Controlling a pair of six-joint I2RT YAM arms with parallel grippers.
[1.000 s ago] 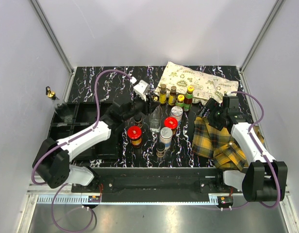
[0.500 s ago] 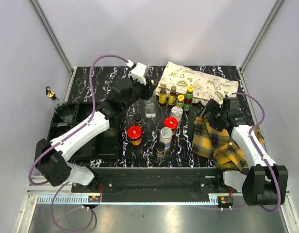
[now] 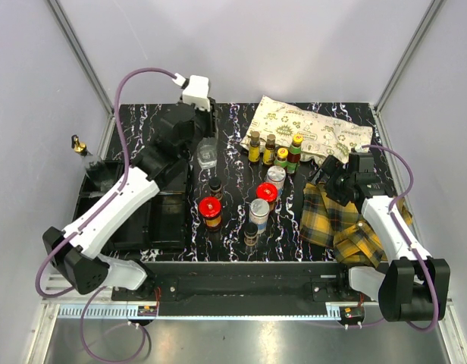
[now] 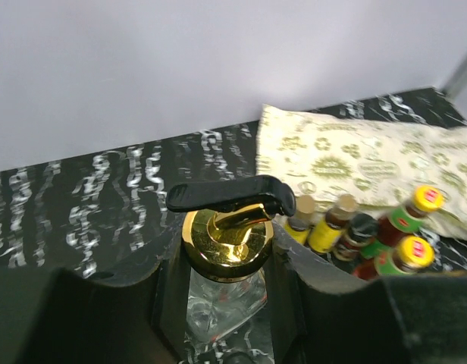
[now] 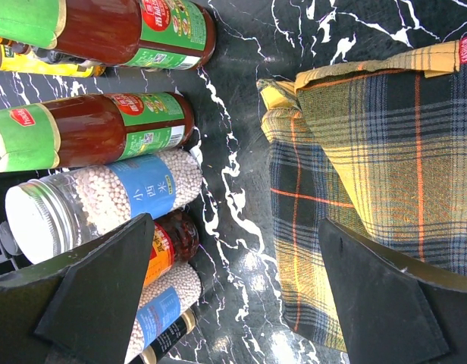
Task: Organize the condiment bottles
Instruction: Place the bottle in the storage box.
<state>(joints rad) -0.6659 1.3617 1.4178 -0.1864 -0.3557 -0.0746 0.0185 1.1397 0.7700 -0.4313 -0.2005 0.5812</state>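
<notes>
L tool point(image 4: 227, 307) clamps gold-capped clear bottle point(image 4: 227, 241) upright btwn its jaws; R tool point(image 5: 233, 227) wide by plaid cloth point(image 5: 385, 152).

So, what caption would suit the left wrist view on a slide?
Left gripper clamped on a clear glass bottle with gold cap; yellow-capped sauce bottles and a cream printed pouch behind.

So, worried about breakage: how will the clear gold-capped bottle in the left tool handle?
The clear gold-capped bottle looks like smooth glass: probably slippery and breakable. It appears empty, so likely light. Its gold cap may make it tippy.
</notes>
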